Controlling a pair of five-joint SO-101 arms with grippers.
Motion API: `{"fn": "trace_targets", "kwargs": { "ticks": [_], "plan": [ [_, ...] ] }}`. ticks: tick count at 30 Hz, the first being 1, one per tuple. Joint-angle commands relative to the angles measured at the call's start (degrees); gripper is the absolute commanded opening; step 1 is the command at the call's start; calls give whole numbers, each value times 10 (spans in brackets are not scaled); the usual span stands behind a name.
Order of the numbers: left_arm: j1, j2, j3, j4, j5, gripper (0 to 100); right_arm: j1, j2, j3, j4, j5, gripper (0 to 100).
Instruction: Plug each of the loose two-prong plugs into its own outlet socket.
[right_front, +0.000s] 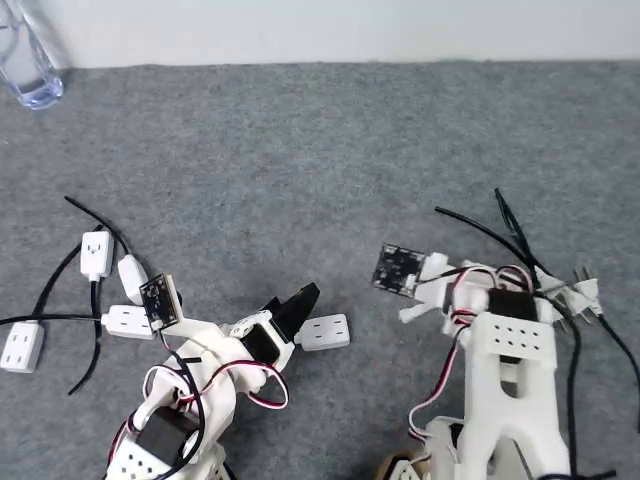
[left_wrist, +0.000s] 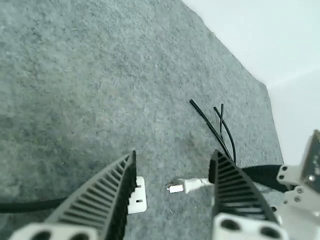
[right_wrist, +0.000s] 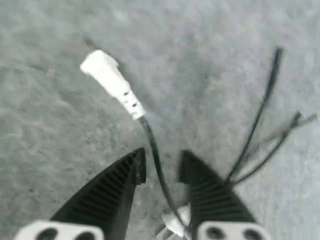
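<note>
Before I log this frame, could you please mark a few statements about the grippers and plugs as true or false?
1. The left gripper has its fingers open. True.
2. The left gripper is gripping a plug. False: it holds nothing; an outlet socket lies on the table beside one of its fingers.
3. A black cable runs between the fingers of the right gripper. True.
4. The white plug at the end of that cable is seated in a socket. False: it lies loose on the grey table surface, with no socket around it.
</note>
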Motion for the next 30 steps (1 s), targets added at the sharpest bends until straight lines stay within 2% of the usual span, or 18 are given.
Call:
{"fn": "trace_targets", "kwargs": {
  "ticks": [1, 7, 10, 15, 21, 24, 30],
  "plan": [
    [0, -4, -2, -2, -5, 226, 6, -18, -8, -16, 7, 197],
    [0, -4, -2, 1, -5, 226, -18, -18, -52, 45, 11, 200],
    [0, -4, -2, -1, -5, 226, -60, -11, -91, 87, 4, 198],
    [0, -4, 7, -2, -5, 226, -147, 58, -95, 43, -45, 198],
    [0, -4, 9, -2, -5, 226, -131, 233, -173, 3, -41, 197],
    [0, -4, 9, -2, -19, 226, -114, 316, -242, 23, -1, 197],
    [0, -4, 9, -2, -25, 227, -109, 428, -389, 148, 91, 197]
  ]
}}
